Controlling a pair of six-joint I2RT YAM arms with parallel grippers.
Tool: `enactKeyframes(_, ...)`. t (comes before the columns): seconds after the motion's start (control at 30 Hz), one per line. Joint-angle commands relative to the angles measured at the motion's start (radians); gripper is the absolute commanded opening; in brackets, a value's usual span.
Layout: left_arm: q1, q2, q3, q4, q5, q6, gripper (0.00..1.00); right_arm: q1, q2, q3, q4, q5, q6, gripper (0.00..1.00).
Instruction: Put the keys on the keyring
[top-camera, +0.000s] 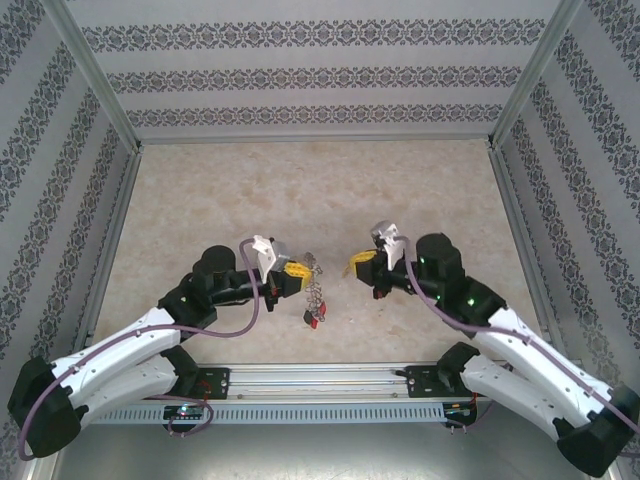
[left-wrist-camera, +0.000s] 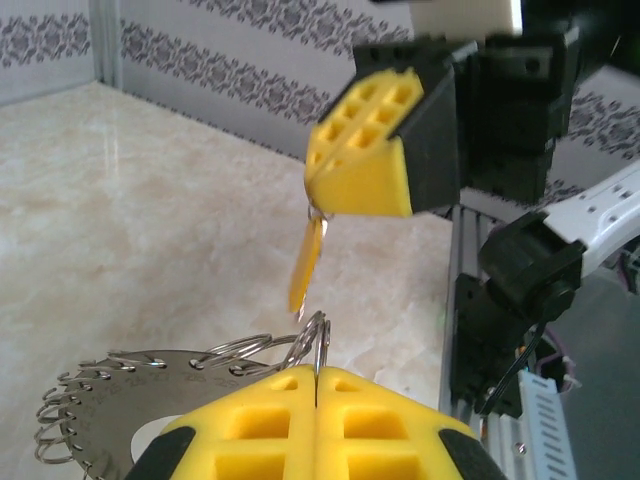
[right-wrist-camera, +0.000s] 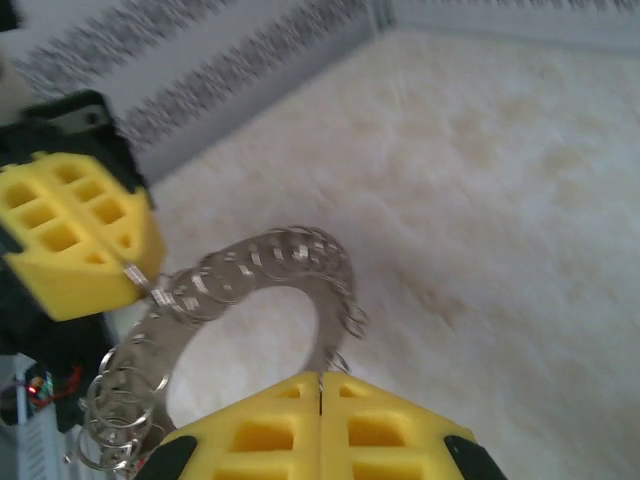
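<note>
Left gripper (left-wrist-camera: 317, 382) clamps the keyring (left-wrist-camera: 110, 392), facing the right gripper (left-wrist-camera: 322, 203) pinching a yellow key (left-wrist-camera: 306, 262).

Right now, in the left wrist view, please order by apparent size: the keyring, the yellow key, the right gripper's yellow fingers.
1. keyring, partly hidden and nearest the camera, so its lead is unsure.
2. right gripper's yellow fingers.
3. yellow key, clearly smallest.

From the left wrist, part of the keyring (left-wrist-camera: 110, 385) hides behind the left gripper (left-wrist-camera: 316, 390). From the right wrist it looks blurry. From above, the keys (top-camera: 315, 318) are too small to count.
</note>
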Motion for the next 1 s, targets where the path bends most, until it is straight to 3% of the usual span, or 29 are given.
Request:
enactKeyframes(0.0,0.011,-0.023,0.066,0.038,0.083,-0.037,0.0,0.055,-0.05,-0.077,0.336,-0.032,0.055,0.0)
enactKeyframes(0.33,-0.01,-0.052,0.117,-0.037,0.096,-0.015,0.0,0.169,-0.101,-0.118,0.554,-0.099,0.04,0.0)
enactKeyframes(0.97,-0.053,-0.015,0.171,-0.091,0.117,0.064,0.0,0.254,-0.01,-0.087,0.556,0.005,-0.064,0.0)
